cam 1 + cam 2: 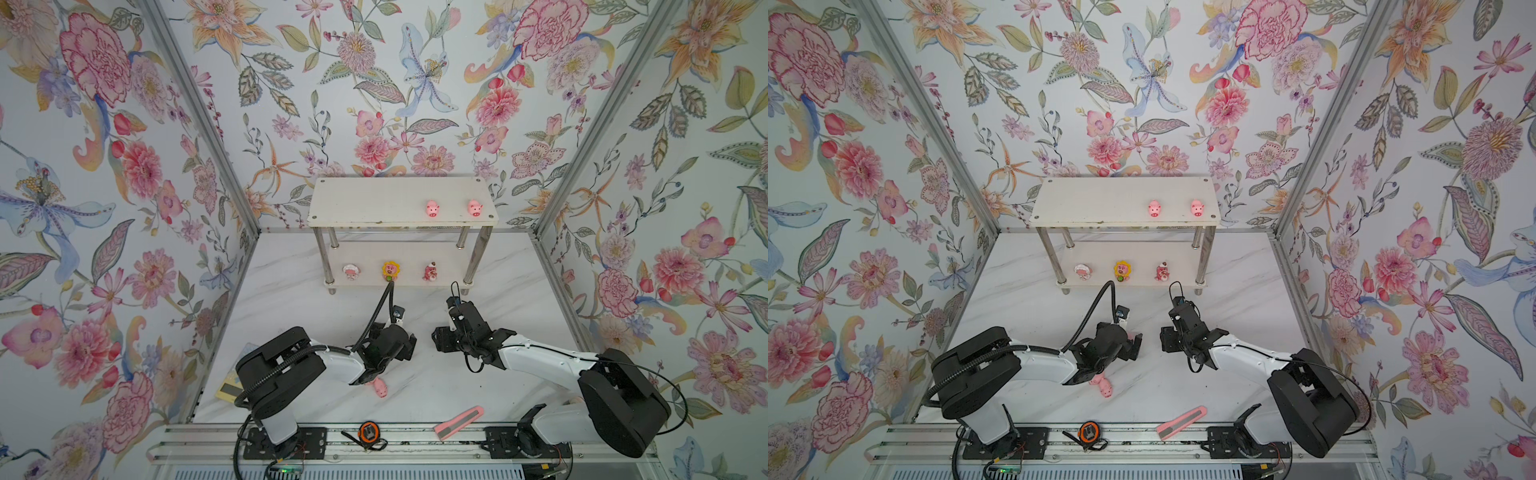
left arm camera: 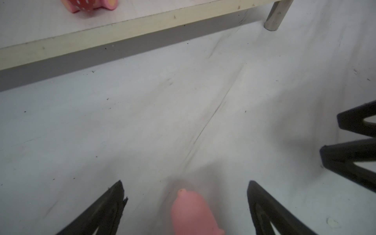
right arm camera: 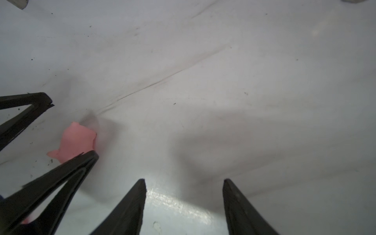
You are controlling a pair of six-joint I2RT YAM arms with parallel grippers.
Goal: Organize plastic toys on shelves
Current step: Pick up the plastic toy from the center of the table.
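Left jaws are set wide, a pig [image 2: 193, 211] lying between them; right jaws are parted, empty. If closed off-centre, the pig may be squeezed out.

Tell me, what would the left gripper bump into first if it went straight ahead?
Probably the pink pig, lying between the left gripper's open fingers. Beyond it only bare table shows up to the lower shelf's front edge, though depth is unclear.
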